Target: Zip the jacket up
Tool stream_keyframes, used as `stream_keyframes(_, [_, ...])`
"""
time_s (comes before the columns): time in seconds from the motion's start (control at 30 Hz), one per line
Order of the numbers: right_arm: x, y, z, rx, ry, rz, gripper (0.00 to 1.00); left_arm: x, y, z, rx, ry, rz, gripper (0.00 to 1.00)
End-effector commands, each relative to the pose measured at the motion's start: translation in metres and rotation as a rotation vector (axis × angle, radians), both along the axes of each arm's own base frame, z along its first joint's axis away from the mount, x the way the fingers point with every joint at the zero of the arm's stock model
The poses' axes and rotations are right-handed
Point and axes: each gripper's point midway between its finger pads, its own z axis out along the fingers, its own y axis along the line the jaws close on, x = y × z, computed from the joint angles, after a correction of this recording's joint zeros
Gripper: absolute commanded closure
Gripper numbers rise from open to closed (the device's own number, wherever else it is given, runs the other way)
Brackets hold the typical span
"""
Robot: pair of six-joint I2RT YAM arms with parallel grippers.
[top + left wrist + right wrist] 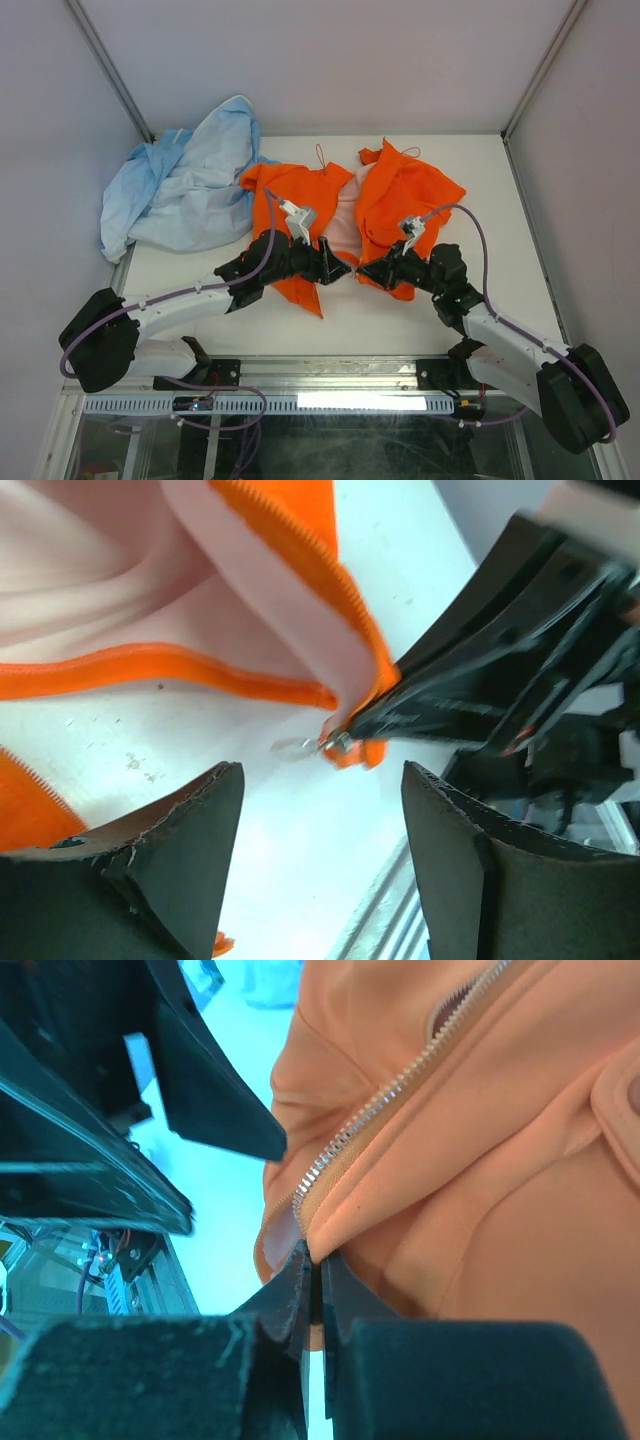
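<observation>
Orange jacket [400, 200] lies unzipped on counter [380, 325]; right gripper [312, 1285] clamped tight on its edge by zipper [385, 1095]; left gripper [320, 825] spread wide, empty, close beside. Risk: thin pinch slips, grippers collide, zipper ends misalign.

Top view: bright, even, soft shadows. Left wrist view: motion blur, glare on table [150, 750]. Right wrist view: cyan cast, jacket [450, 1160] washed pale, right gripper [315, 1278] apparently defocused.

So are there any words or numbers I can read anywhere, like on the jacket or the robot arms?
None can be read. The jacket shows no label or print, the blue cloth is plain, and the left arm and right arm show no markings.
</observation>
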Motion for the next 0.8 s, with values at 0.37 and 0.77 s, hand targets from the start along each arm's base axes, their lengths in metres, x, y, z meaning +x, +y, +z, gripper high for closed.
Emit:
stream_keyframes(0.37, [-0.003, 0.006, 0.053, 0.15, -0.157, 0.114, 1.0, -0.001, -0.016, -0.012, 0.108, -0.461, -0.266, 0.35])
stream_keyframes(0.77, [-0.01, 0.009, 0.057, 0.127, -0.198, 0.182, 1.0, -0.005, -0.024, -0.011, 0.194, -0.842, -0.467, 0.36])
